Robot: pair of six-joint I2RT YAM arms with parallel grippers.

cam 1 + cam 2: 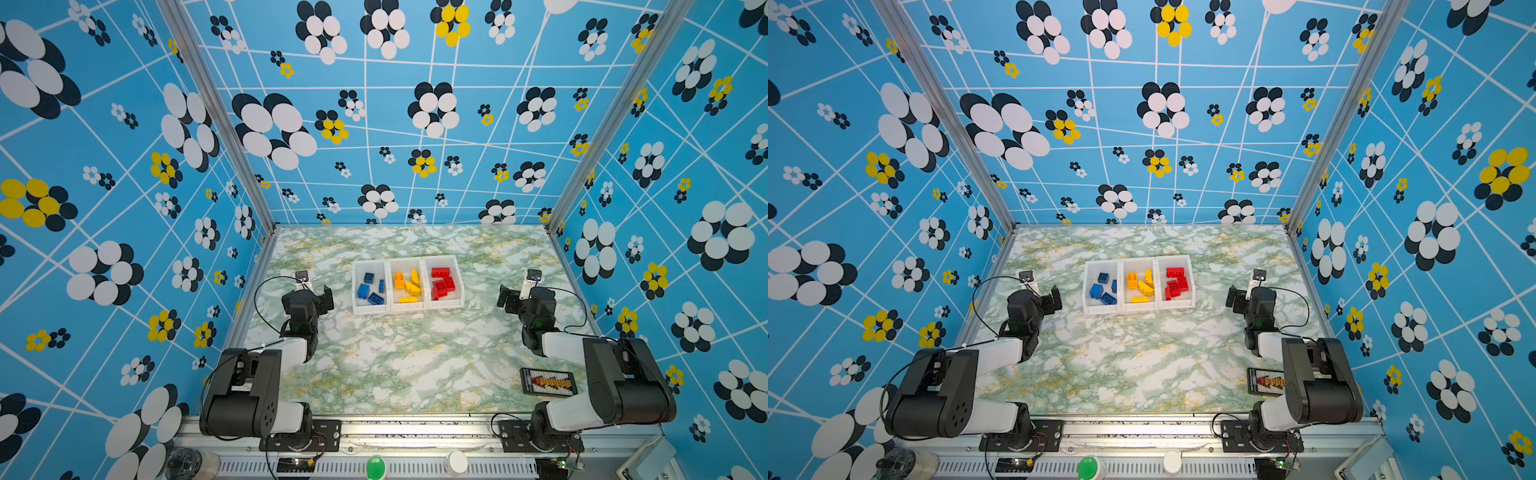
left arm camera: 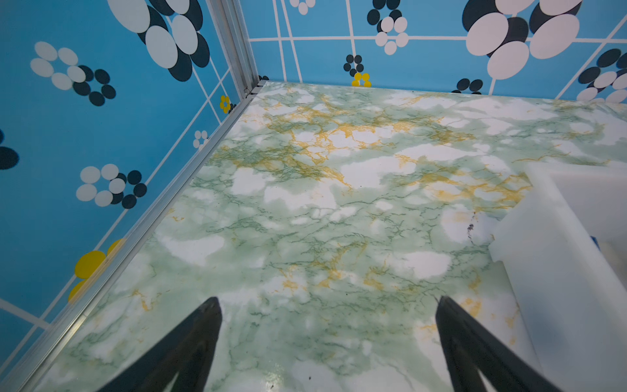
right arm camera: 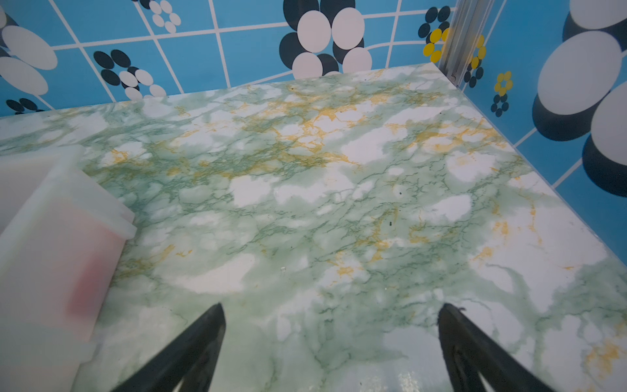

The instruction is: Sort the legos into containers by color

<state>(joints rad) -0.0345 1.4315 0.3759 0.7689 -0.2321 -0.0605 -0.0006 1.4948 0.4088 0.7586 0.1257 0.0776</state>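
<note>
Marbled green-and-white tabletop [image 1: 395, 365] carries your row of three joined white rectangular plastic bins [image 1: 407, 308] near its middle. In both top views the bricks lie inside the bins. The blue studded plastic bricks [image 1: 371, 289] are in the bin nearest the left arm, the yellow studded bricks [image 1: 408, 283] in the middle one, and the red studded bricks [image 1: 442, 283] in the bin nearest the right arm.

Only the top views show you these contents. The left wrist view gives just the row's white outer wall [image 2: 559, 271] with a sliver of blue at its edge. The right wrist view gives a red glow through the translucent wall [image 3: 51, 237].

The wrist views settle the end effectors. Your left gripper [image 2: 326, 301] and right gripper [image 3: 331, 307] each spread their black fingers wide over bare marble, holding nothing, each beside its end of the row.

Near the right arm's base lies a black flat tray of small coloured beads [image 1: 547, 381], which the arm partly hides in a top view [image 1: 1264, 380]. Blue wallpaper with black, white and yellow dot flowers [image 1: 374, 104] stands behind and at both sides.
</note>
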